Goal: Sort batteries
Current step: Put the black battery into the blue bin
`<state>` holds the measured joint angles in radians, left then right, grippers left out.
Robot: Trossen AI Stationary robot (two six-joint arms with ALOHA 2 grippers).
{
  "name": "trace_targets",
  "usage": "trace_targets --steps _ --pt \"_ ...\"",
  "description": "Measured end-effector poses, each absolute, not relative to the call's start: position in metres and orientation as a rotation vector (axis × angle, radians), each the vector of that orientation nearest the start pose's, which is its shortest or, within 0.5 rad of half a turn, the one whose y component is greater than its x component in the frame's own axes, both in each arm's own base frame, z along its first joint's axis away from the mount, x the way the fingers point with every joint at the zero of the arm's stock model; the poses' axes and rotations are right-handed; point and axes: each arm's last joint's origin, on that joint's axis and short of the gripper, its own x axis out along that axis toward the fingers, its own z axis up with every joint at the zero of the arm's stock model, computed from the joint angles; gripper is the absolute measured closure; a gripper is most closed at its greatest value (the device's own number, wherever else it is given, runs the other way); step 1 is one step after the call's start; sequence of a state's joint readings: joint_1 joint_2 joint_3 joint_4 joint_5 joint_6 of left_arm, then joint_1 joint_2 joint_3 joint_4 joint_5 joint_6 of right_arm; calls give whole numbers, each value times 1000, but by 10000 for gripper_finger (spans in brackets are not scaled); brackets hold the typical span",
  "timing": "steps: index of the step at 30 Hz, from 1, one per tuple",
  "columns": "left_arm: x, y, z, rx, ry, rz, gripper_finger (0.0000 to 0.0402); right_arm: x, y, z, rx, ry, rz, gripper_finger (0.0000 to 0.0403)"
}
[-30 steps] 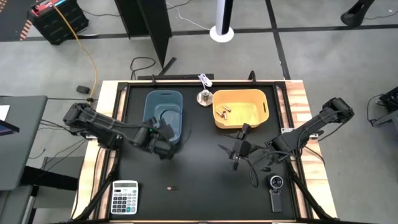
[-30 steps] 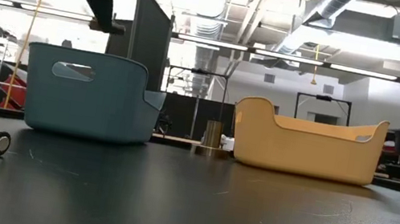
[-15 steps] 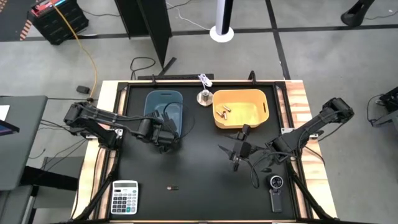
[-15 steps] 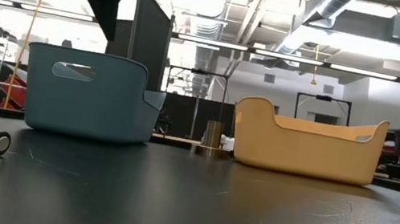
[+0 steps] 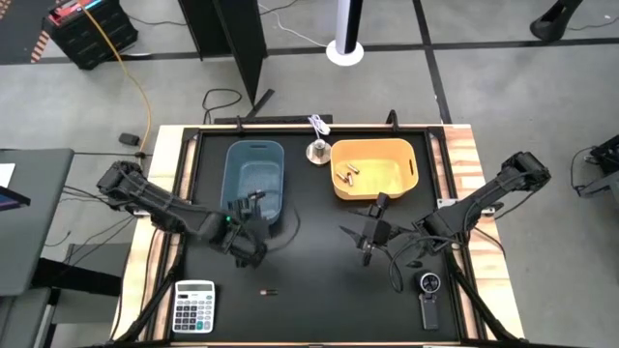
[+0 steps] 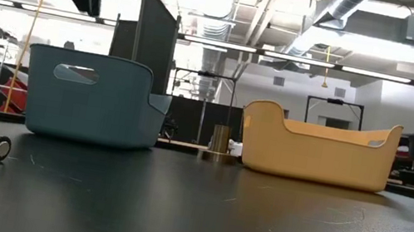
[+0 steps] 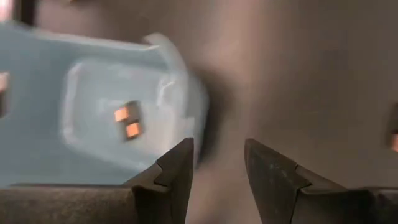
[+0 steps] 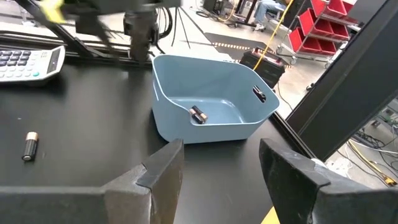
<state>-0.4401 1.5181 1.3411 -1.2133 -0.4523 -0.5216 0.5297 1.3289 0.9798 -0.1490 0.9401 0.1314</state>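
Left gripper (image 5: pixel 253 242) sits just off the 6 o'clock end of the blue bin (image 5: pixel 255 155), fingers parted and empty, nothing between them in the left wrist view. Two dark batteries (image 8: pixel 198 114) already lie in the blue bin. Several silvery ones (image 5: pixel 348 175) lie in the yellow bin (image 5: pixel 410 155), at its 9 o'clock side.

One loose dark battery (image 5: pixel 270 290) remains on the mat, at 5 o'clock from the left gripper, well apart from it and between the calculator (image 5: pixel 193 307) and table centre. The low view reads DURACELL on it.

Likely next step: fetch that one.
- Come down straight over it, with the fingers across the cylinder rather than along it, or it rolls.
- Close at mid-length and lift clear before swinging to the blue bin, where the dark ones go.
- Risk: the flat mat gives no stop if it gets nudged.

Right gripper (image 5: pixel 368 235) waits at 6 o'clock of the yellow bin, fingers apart, empty.

Surface: black mat in a wood-edged frame. A black dial device (image 5: pixel 429 295) sits at 4 o'clock of the table, a small metal bell (image 5: pixel 316 150) between the bins. Room: grey floor, red bins beyond.
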Motion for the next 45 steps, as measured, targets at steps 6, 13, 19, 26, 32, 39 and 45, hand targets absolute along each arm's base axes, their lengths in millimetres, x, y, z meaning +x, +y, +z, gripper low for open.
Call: trace_targets --steps 6,13,19,26,32,39,45 --pt "253 -152 294 117 1034 108 267 255 122 292 -208 344 -424 177" --pt "264 -194 265 127 1022 5 245 255 122 292 -205 342 -425 177" --pt "277 -209 228 98 1112 33 198 255 122 292 -203 340 -425 177" --pt "291 -224 192 45 1179 -19 184 255 122 292 -203 340 -425 177" --pt "294 -226 167 54 1259 23 186 255 122 292 -204 340 -424 177" --pt "297 -226 157 49 1288 46 186 255 122 292 -204 340 -425 177" --pt "298 -224 148 26 1318 76 187 255 122 293 -203 338 -424 177"
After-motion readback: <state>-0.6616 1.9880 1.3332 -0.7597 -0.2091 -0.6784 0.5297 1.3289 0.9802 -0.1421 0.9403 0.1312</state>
